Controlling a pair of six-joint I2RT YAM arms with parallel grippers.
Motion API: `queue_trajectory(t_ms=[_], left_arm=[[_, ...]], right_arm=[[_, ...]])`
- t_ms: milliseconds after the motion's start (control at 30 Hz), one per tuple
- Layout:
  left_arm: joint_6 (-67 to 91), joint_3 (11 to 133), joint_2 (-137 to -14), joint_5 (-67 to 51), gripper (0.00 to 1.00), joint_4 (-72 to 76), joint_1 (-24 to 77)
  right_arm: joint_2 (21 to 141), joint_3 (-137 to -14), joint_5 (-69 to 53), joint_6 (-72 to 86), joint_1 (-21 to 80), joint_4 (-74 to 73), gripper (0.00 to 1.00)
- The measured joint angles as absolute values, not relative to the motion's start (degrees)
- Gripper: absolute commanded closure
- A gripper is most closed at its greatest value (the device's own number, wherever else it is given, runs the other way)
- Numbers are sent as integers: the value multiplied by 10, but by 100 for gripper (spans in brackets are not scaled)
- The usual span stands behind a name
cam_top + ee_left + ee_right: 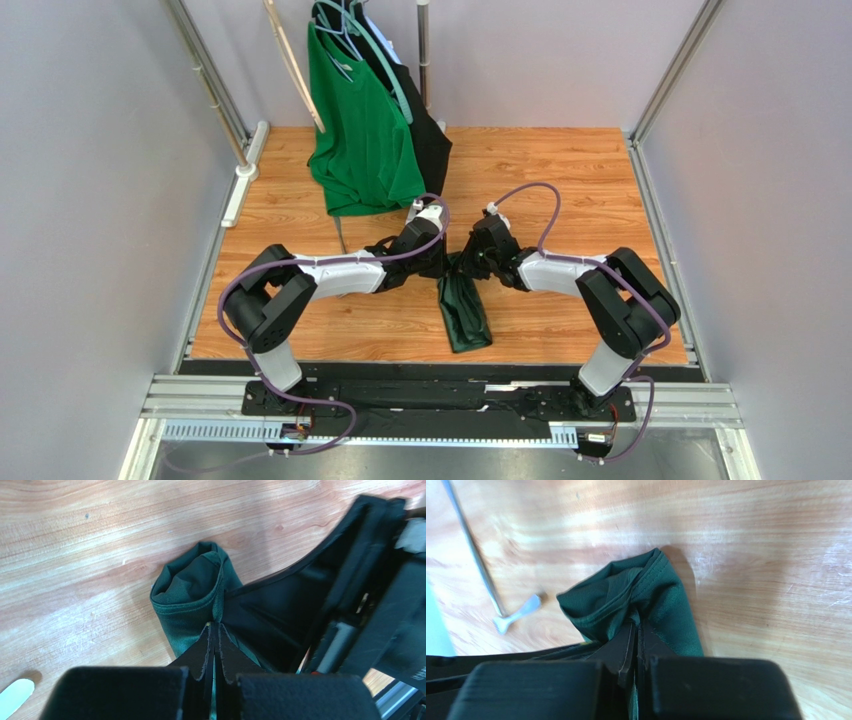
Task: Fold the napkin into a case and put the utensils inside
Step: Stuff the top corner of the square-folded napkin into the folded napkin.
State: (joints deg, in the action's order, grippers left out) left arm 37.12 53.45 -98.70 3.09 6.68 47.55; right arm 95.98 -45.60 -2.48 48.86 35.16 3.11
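The dark green napkin [464, 312] lies on the wooden table as a narrow, long case, running from the two grippers toward the near edge. My left gripper [441, 262] and right gripper [470, 260] meet at its far end. In the left wrist view the left gripper [215, 626] is shut on the rim of the case's open mouth [192, 580]. In the right wrist view the right gripper [635, 625] is shut on the opposite rim of the napkin [661, 605]. The mouth stands slightly open between them. Utensils show in both wrist views.
A bright green T-shirt [362, 130] and a black garment [430, 140] hang on a rack at the back. The utensils lie left of the napkin. The right arm [360, 605] fills the left wrist view's right side.
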Motion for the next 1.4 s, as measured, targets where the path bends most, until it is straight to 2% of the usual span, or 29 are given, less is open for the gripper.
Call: queue_trajectory(t_ms=[400, 433, 533, 567, 633, 667, 767, 933, 1100, 1133, 1167, 1400], left_arm=[[363, 542, -990, 34, 100, 51, 469], [359, 549, -992, 33, 98, 41, 468], [350, 564, -998, 32, 80, 20, 463], [348, 566, -998, 29, 71, 15, 460], [342, 568, -998, 27, 65, 10, 456], [342, 568, -998, 26, 53, 4, 453], [335, 567, -992, 29, 44, -17, 450], [343, 546, -944, 38, 48, -35, 450], [378, 493, -869, 52, 64, -39, 439], [385, 488, -868, 50, 68, -39, 432], [391, 487, -870, 50, 77, -39, 425], [425, 488, -938, 35, 92, -36, 378]], right_arm=[[966, -430, -8, 518, 362, 130, 100], [969, -430, -10, 518, 362, 133, 100], [977, -430, -12, 516, 362, 145, 100], [980, -430, -13, 515, 363, 149, 100], [987, -430, -15, 514, 363, 156, 100], [991, -430, -16, 514, 363, 159, 100], [999, -430, -18, 512, 363, 169, 100], [1001, -430, -18, 510, 364, 179, 100], [1001, -430, -19, 504, 365, 179, 100], [1001, -430, -20, 503, 365, 179, 100], [1001, -430, -20, 501, 366, 179, 100], [1011, -447, -21, 486, 374, 167, 100]])
